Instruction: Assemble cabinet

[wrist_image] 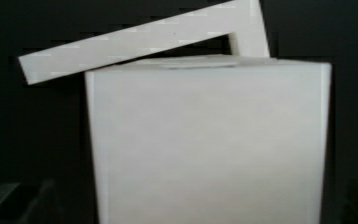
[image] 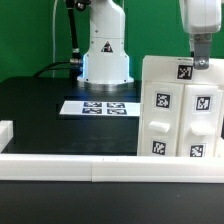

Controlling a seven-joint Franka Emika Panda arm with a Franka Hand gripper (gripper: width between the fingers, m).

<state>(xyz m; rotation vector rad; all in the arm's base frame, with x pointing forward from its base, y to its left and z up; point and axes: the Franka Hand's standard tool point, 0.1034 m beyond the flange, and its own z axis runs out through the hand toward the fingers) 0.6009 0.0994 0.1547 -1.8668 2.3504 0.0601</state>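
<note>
Cabinet (image: 180,108): big white plastic box body, upright on the black table, at the exterior view's right, near side, just behind the low white rail. Facing side carries black-and-white square tags, one near the top, four lower down in two rows across white panels with rounded bumps between. My wrist view shows the cabinet (wrist_image: 202,140) as a plain white block face, corners upright, with an angled white piece (wrist_image: 149,45) tilted across its far top edge. Contact there unclear.

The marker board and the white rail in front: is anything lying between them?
No. The exterior view shows only bare black table between the marker board and the rail.
</note>
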